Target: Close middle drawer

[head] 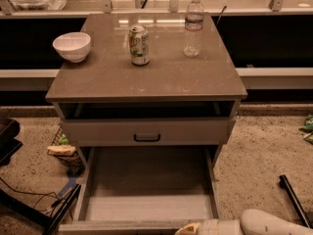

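Floor (264,155): speckled beige, 3 & 9 o'clock. Cabinet (161,77): ctr, brown top. Shelf (244,3): 12 o'clock, dark recess (274,43) below. Warm light.
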`<state>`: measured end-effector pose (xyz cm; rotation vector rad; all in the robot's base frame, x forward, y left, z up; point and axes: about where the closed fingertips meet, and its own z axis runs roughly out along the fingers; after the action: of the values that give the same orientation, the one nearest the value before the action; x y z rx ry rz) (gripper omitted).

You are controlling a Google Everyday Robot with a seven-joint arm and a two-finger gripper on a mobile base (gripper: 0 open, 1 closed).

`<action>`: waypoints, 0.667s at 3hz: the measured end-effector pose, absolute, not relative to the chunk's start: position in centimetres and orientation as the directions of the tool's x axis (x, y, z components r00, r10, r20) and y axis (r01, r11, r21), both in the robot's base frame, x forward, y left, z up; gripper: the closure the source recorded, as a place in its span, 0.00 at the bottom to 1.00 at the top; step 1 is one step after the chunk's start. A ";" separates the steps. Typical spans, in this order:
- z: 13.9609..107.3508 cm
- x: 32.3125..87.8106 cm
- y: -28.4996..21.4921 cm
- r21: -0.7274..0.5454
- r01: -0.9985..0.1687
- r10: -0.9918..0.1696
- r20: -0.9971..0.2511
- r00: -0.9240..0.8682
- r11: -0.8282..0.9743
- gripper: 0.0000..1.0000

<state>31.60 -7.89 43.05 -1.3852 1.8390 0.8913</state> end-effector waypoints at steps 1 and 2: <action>43.0 31.8 -7.7 0.129 -0.970 -0.522 -0.824 -0.221 0.206 1.00; 42.3 33.6 -6.5 0.118 -0.972 -0.543 -0.812 -0.212 0.203 1.00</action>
<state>33.58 -6.46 42.29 -1.4097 1.8487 0.8679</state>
